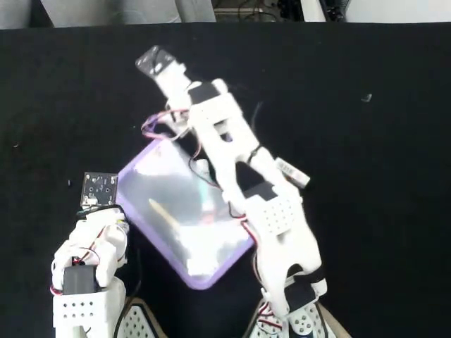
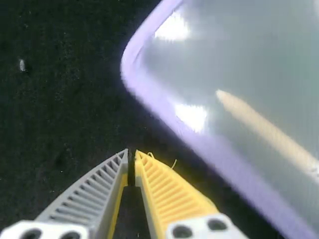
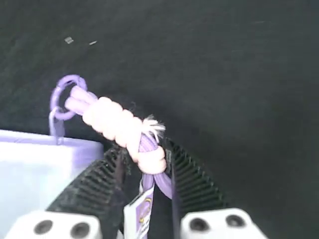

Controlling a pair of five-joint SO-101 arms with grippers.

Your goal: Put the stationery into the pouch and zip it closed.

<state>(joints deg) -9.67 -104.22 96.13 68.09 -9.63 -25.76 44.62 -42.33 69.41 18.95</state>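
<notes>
A black cloth (image 1: 366,211) covers the table. The translucent pouch (image 1: 151,179) with purple edging lies tilted left of centre in the high view, and a pale pencil-like stick (image 1: 163,215) shows through its wall. The step in hand looks like the zipping. The pull should run straight along the zip line, low and steady, so the cord does not slip from the jaws. The pouch probably needs pinning at its near edge, or it may simply slide along with the pull. How far the zip is shut cannot be told. The right arm stretches from the bottom centre of that frame toward the upper left, and the right gripper (image 3: 144,149) is clamped on the braided zip cord (image 3: 112,122). The cord runs to a purple ring (image 3: 65,94) at the pouch's corner. The left arm sits folded at the lower left. The left gripper (image 2: 130,167) has its tips pressed together on nothing, just beside the pouch's purple rim.
</notes>
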